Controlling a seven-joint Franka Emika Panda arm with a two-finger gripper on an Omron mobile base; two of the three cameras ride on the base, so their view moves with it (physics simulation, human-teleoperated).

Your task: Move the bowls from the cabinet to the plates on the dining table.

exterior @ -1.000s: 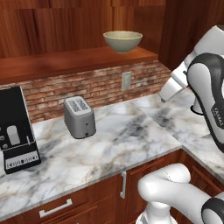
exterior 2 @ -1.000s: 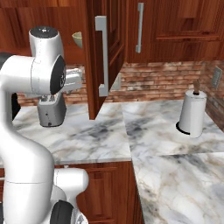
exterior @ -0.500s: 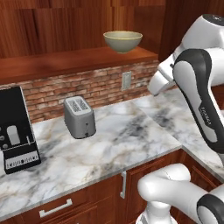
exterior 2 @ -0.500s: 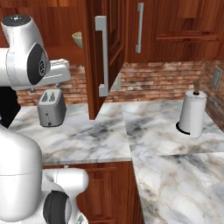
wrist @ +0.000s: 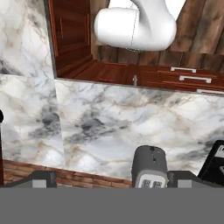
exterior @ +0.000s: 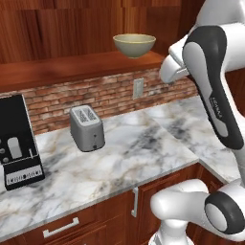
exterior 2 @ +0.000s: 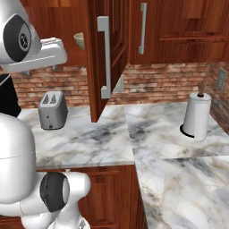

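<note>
Since a second ago the arm has swung upward: in the left base view its forearm now stands tall at the right edge with the wrist turned toward the cabinet shelf, where earlier it hung lower and further right. Nothing on the worktop has shifted.

Nearest, the marble worktop [exterior: 143, 153] carries a grey toaster [exterior: 87, 128] and, toward 9 o'clock, a black coffee machine [exterior: 16, 143]. In the hand view the camera looks down on that same toaster [wrist: 150, 168]; the claw's tips sit at the bottom edge, spread to full width, with nothing between them.

Beyond, the cabinet [exterior 2: 107, 58] has its door swung open, bar handle [exterior 2: 104, 56] facing out. On the bare wooden shelf [exterior: 72, 67] sits the tan-beige bowl [exterior: 134, 44], upright, rim up; its edge also peeps past the door in the right base view [exterior 2: 79, 40].

Governing relation: the bowl lies at about 10 o'clock from the wrist in the left base view, level with it or slightly above, well apart. The claw faces downward, so by my judgement it must reorient toward the shelf before reaching. A second bowl cannot be made out.
</note>
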